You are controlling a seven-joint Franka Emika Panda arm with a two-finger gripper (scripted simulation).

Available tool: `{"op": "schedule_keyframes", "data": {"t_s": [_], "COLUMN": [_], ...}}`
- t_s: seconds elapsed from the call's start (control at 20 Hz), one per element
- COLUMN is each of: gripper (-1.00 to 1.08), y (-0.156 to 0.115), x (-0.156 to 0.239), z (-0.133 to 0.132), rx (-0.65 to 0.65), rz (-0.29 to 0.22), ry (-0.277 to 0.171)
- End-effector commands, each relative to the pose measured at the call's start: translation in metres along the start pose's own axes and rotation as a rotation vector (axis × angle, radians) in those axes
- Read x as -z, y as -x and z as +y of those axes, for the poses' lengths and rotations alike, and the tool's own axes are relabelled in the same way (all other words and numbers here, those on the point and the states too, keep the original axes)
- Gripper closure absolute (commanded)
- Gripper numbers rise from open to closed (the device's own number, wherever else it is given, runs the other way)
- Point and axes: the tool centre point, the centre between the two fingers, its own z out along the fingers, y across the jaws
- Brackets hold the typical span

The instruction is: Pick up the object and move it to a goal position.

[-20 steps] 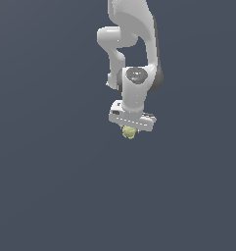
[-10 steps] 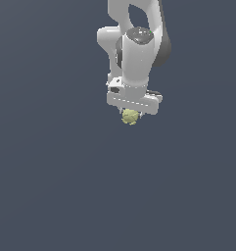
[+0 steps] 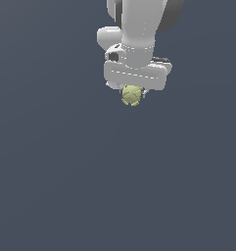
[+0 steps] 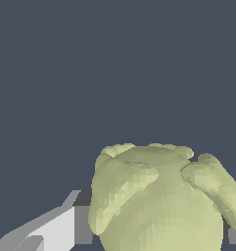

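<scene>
With plain grey ground open on every side, my gripper [image 3: 133, 94] hangs aloft, jaws pinching the yellow-green lump [image 3: 132, 95].

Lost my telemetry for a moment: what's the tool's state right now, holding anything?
Tool: closed on the yellow-green lump, which sits between its fingers.

Yellow-green lump [image 3: 132, 95]: small, roundish, bumpy surface of overlapping ridged lobes, matte, uniform colour. Sits directly beneath white hand [image 3: 132, 97], upper part hidden by hand body, lower part protruding below. Narrower than hand. Clear of plain dark background. Wrist view: lump [image 4: 161, 198] fills lower frame, lobes curving over rounded top, finger [image 4: 56, 228] touching its side.
</scene>
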Motion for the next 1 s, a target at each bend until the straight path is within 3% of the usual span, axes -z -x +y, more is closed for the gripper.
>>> {"op": "schedule_keyframes", "data": {"t_s": [0.0, 0.5, 0.95], "gripper": [1.08, 1.08, 1.08], "y": [0.001, 0.002, 0.0], "x": [0.026, 0.123, 0.172], "z": [0.001, 0.003, 0.004], "rx": [0.0, 0.0, 0.0], "rz": [-0.001, -0.001, -0.001], "ry": [0.0, 0.0, 0.0]}}
